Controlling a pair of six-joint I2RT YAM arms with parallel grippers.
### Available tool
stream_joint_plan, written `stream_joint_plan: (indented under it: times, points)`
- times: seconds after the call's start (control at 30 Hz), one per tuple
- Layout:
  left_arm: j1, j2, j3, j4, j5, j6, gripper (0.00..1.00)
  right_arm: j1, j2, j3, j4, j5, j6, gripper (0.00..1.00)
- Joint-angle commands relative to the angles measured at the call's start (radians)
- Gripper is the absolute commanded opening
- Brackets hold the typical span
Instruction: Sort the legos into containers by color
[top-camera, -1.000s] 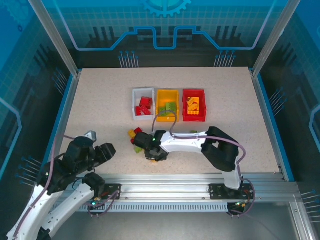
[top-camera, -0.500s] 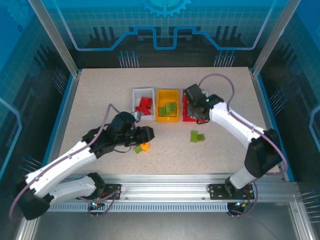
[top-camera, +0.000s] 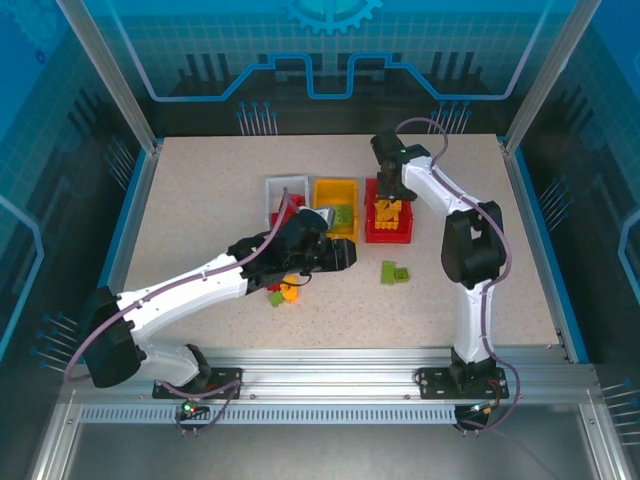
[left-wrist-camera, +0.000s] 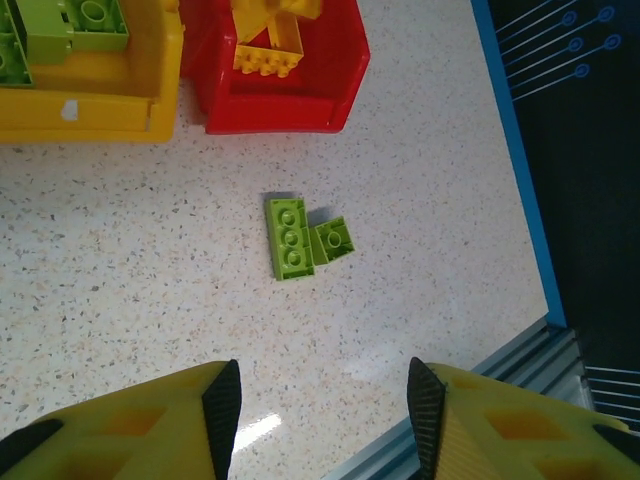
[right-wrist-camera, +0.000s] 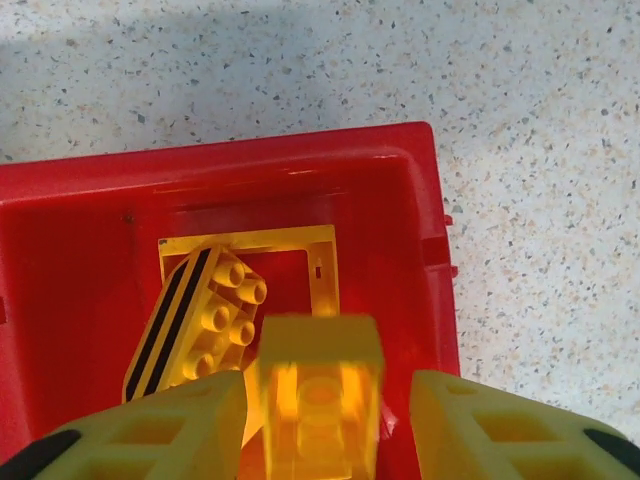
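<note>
Three containers stand in a row: a white bin (top-camera: 271, 190) with red legos, a yellow bin (top-camera: 335, 190) with green ones (left-wrist-camera: 60, 25), and a red bin (top-camera: 388, 236) with yellow ones (right-wrist-camera: 205, 320). My right gripper (top-camera: 386, 195) hangs open over the red bin (right-wrist-camera: 80, 250). A blurred yellow brick (right-wrist-camera: 318, 400) sits loose between its jaws (right-wrist-camera: 328, 392), with a gap on the right. My left gripper (top-camera: 345, 256) is open and empty (left-wrist-camera: 320, 395) above the table, near two green legos (left-wrist-camera: 300, 238) (top-camera: 394, 272).
A green lego (top-camera: 274, 299) and an orange one (top-camera: 290, 292) lie under my left forearm. The table's blue right edge (left-wrist-camera: 520, 200) and the front rail (left-wrist-camera: 500, 370) are well away from the left gripper. Bare table lies right of the red bin.
My right gripper has opened over the red bin and let go of the yellow brick. My left gripper has moved right, from the small pile toward the two green legos.
</note>
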Motion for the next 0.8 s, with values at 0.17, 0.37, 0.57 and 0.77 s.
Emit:
stream_joint_plan:
  times: [0.17, 0.37, 0.57, 0.77]
  points:
    - [-0.017, 0.018, 0.028, -0.005, -0.044, 0.039, 0.52, -0.002, -0.085, 0.040, -0.049, -0.032, -0.032, 0.65]
    - [-0.022, -0.038, 0.016, -0.209, -0.178, -0.008, 0.54, 0.060, -0.335, -0.094, 0.025, -0.053, -0.063, 0.65]
    - [-0.021, -0.162, -0.121, -0.400, -0.252, -0.007, 0.58, 0.224, -0.730, -0.600, 0.337, -0.282, -0.111, 0.71]
    - [-0.019, -0.168, -0.263, -0.478, -0.242, 0.033, 0.70, 0.461, -0.959, -0.965, 0.495, -0.317, 0.032, 0.73]
